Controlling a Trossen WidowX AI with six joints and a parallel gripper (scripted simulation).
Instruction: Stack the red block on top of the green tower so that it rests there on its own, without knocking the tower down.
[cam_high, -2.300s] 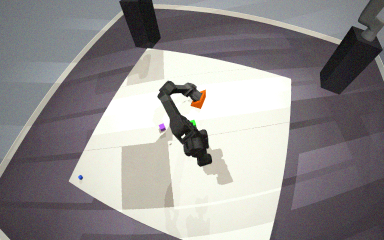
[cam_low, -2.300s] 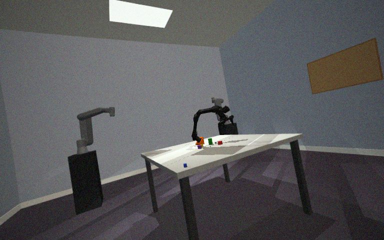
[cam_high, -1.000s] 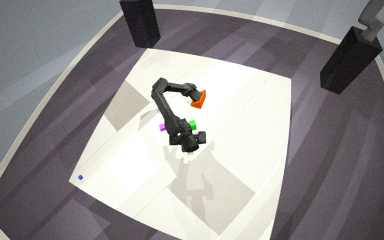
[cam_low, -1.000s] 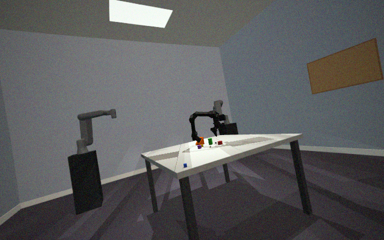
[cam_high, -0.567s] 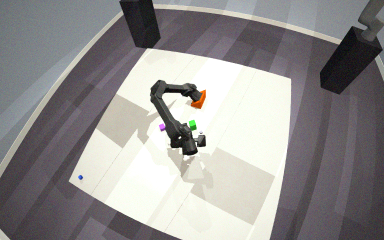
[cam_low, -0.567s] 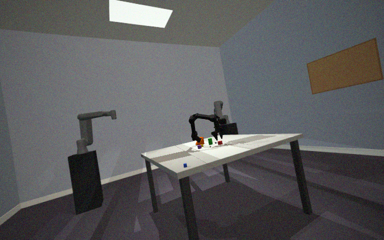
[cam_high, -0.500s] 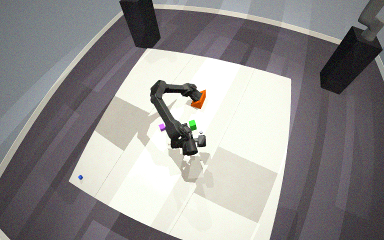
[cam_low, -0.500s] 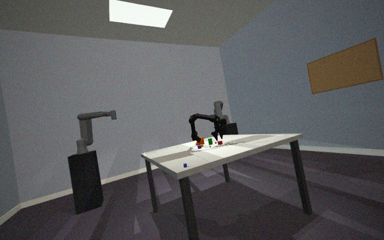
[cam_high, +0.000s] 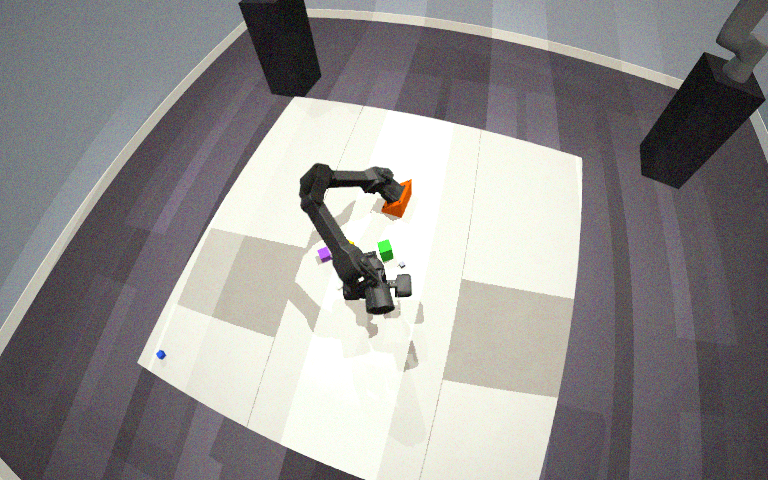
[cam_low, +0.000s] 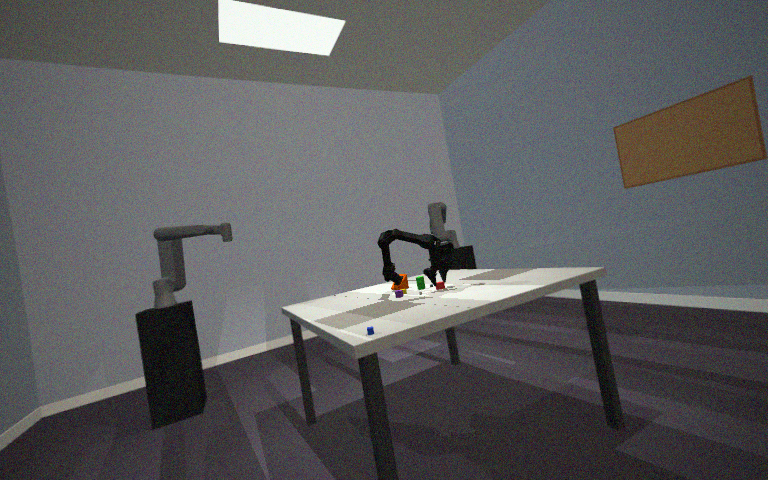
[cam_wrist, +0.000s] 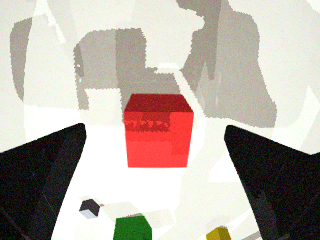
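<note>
I'm working on the pick-up. The green tower (cam_high: 385, 249) (cam_low: 420, 282) (cam_wrist: 132, 229) is standing upright to the left, carrying nothing on top. To its right, the red block (cam_low: 440, 285) (cam_wrist: 159, 140) is resting on the table (cam_high: 509, 215) (cam_low: 509, 285) (cam_wrist: 200, 195), apart from it. I'm hovering right over that block with the gripper (cam_high: 379, 298) (cam_low: 439, 283) (cam_wrist: 156, 131); the jaws are standing wide, nothing caught, white showing on both sides of the red. Next, I'm judging, it's wanting a straight lowering, an even squeeze, then a clean lift before swinging left. The tower's close enough that a low swing is risking a knock.

Across the pale surface, the blue block (cam_high: 160, 354) (cam_low: 369, 330) is sitting near the near left corner. Further in, the purple block (cam_high: 323, 254) (cam_low: 398, 293) is lying beside the yellow block (cam_high: 351, 242) (cam_low: 404, 291) (cam_wrist: 218, 234), and the orange base (cam_high: 406, 195) (cam_low: 403, 279) is carrying my arm. Shadows are patching the top.

Around the room, a grey arm is reaching out over the left pedestal (cam_high: 286, 50) (cam_low: 172, 367); another is rising from the far pedestal (cam_high: 699, 121) (cam_low: 464, 256), and a brown board (cam_low: 690, 133) is hanging on the right wall.
</note>
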